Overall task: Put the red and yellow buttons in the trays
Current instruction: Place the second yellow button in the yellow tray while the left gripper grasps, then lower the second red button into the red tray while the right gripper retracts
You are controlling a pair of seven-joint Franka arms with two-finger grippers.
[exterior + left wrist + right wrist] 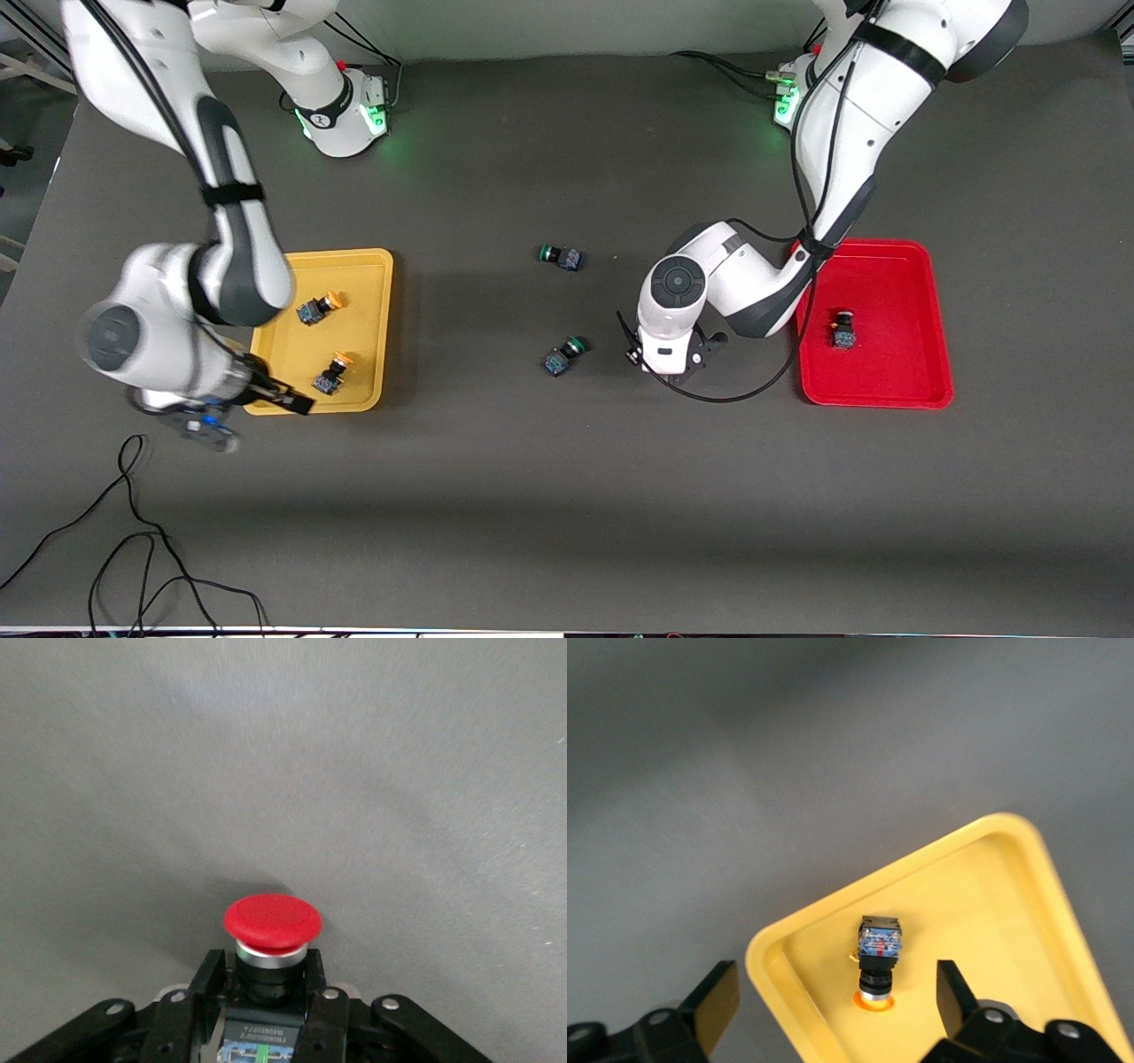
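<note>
Red cap in the left claw: the left gripper (266, 1014) pinches a red button (272, 921) by its dark body, fingers (205, 988) pressed against both sides, red cap pointing out past the fingertips.
Left gripper position: over bare grey table (567, 496) near the middle of the counter, between the green-capped switches and the red tray (921, 266); in the front view the wrist hides the claw.
Right gripper state: the right gripper (833, 992) is spread wide and holds nothing.
Right gripper position: over the corner of the yellow tray (376, 266) that lies nearest the front camera and the right arm's end of the counter.
Yellow tray contents: two yellow buttons, one (332, 374) close to that corner, lying on its side, the other (316, 307) farther from the camera.
Yellow tray place: toward the right arm's end of the counter, flat on the surface.
Red tray contents: one red-capped button (842, 330), near the tray's middle.
Red tray place: toward the left arm's end of the counter.
Other items: two green-capped switches on the open mat mid-counter, one (563, 257) farther from the camera, one (563, 354) nearer, well apart.
Counter edge: loose black cables (133, 549) at the camera-side corner by the right arm's end.
</note>
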